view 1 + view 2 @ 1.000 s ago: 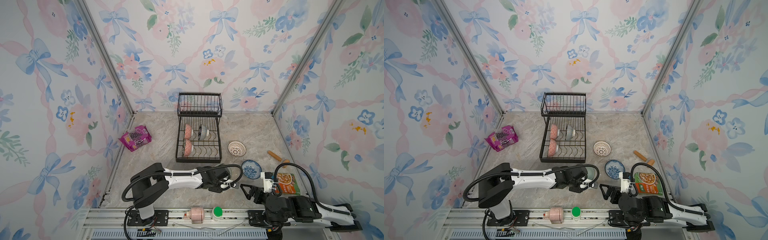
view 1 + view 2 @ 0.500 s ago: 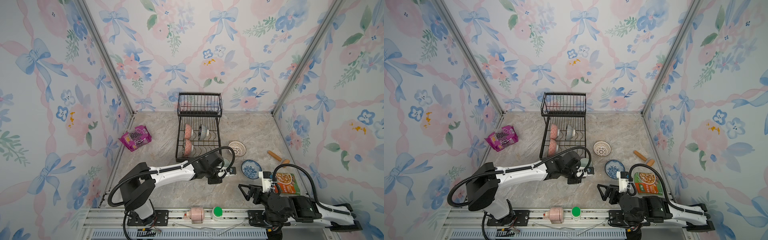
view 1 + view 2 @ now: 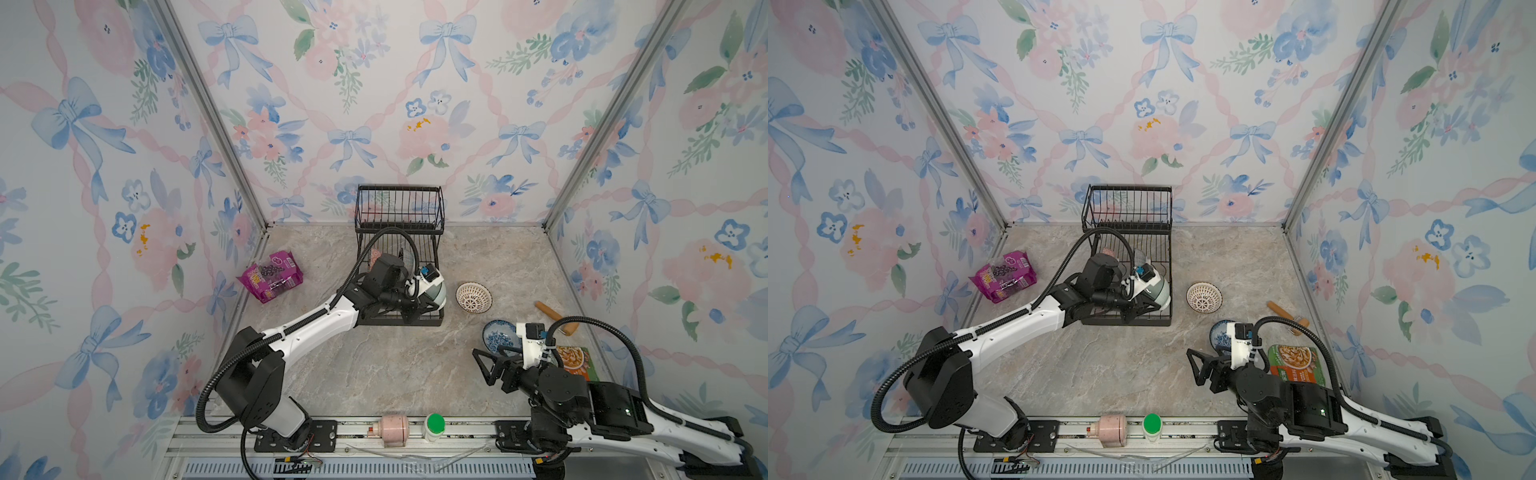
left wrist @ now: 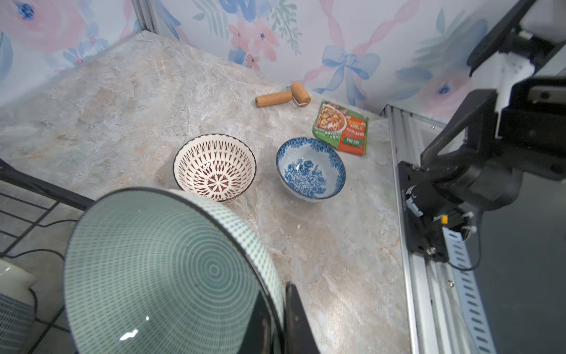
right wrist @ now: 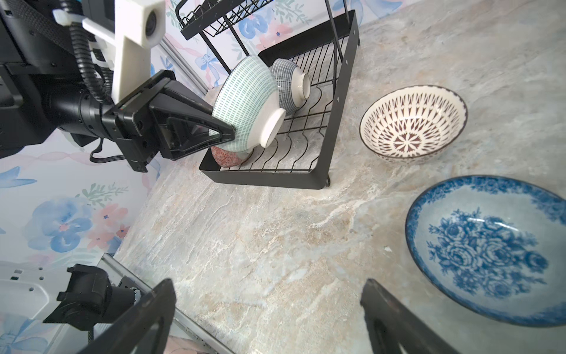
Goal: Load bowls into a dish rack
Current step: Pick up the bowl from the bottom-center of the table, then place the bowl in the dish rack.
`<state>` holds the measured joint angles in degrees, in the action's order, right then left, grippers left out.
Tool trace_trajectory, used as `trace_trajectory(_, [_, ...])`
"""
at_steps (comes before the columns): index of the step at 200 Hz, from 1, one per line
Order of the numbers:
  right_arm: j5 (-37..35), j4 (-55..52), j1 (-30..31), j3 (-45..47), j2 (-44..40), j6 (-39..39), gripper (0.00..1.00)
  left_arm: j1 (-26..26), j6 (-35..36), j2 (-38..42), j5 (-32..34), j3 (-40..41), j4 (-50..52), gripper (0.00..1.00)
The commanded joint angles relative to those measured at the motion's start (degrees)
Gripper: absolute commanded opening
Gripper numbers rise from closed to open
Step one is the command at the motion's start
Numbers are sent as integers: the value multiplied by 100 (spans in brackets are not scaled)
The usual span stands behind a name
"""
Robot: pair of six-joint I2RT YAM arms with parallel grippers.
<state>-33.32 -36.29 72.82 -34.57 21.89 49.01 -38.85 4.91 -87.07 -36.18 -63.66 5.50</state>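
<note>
My left gripper (image 5: 228, 135) is shut on the rim of a pale mint green bowl (image 5: 248, 104), one finger inside and one outside (image 4: 280, 321). The bowl (image 3: 434, 291) hangs tilted on edge over the front right of the black dish rack (image 3: 419, 322), foot toward the right. On the slotted tier stand a grey-blue gridded bowl (image 5: 291, 82) and two pink-red bowls (image 5: 226, 154). A white-and-black lattice bowl (image 3: 473, 297) and a blue floral bowl (image 3: 498, 336) sit upright on the table to the rack's right. My right gripper (image 3: 492, 368) stands open and empty beside the blue bowl (image 5: 490, 248).
A purple snack bag (image 3: 272, 276) lies left of the rack. A wooden roller (image 3: 555, 316) and a green-orange food packet (image 3: 575, 361) lie at the right wall. A pink bottle (image 3: 392, 426) and a green-capped bottle (image 3: 434, 424) rest on the front rail.
My left arm has carried the mint bowl from near the table's front back to the rack's front right part. The right arm has risen.
</note>
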Motion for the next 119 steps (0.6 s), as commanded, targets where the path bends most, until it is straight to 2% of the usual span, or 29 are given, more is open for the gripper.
trace_trajectory(1, [1201,626,-656,-100,490,-634,96,191,-555,21,-658,38,-839,0])
trace_trajectory(22, [1879,1336,-1220,54,755,-865,96,350,-697,-90,-545,39,-866,0])
trace_trajectory(45, [2258,1830,-1690,96,816,-1175,96,597,-1237,-271,-839,15,-1178,0])
trace_trajectory(82, [3070,1743,-2577,-338,1270,-1538,96,794,-1977,-241,-1070,103,-1362,0])
trace_trajectory(119, [3400,2121,-2758,-674,2024,-1812,96,1324,-2985,-367,-1496,180,-1882,0])
